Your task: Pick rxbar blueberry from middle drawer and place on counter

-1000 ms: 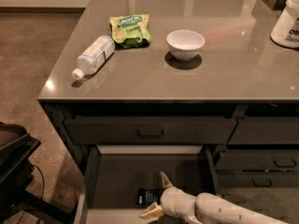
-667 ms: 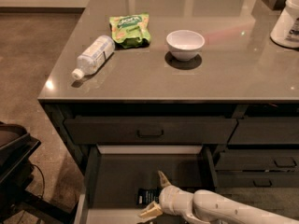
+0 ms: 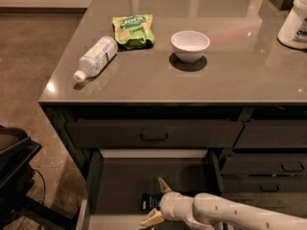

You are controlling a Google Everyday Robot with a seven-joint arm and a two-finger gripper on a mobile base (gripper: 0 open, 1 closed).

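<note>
The middle drawer [image 3: 120, 186] is pulled open under the counter [image 3: 230, 75], showing a grey floor and dark side walls. The rxbar blueberry [image 3: 149, 201], a small dark wrapper with white lettering, lies flat on the drawer floor near the front. My gripper [image 3: 156, 203] reaches in from the lower right on a white arm. Its two tan fingers are spread apart, one above and one below the bar's right end. I cannot tell whether they touch it.
On the counter lie a water bottle [image 3: 95, 57] on its side, a green snack pouch [image 3: 132, 30], a white bowl [image 3: 190, 45] and a white container [image 3: 295, 20] at the far right. The shut top drawer front [image 3: 153, 134] hangs above the open drawer. Dark equipment [image 3: 12, 162] stands at left.
The gripper has shifted very slightly left toward the bar. Nothing else has moved.
</note>
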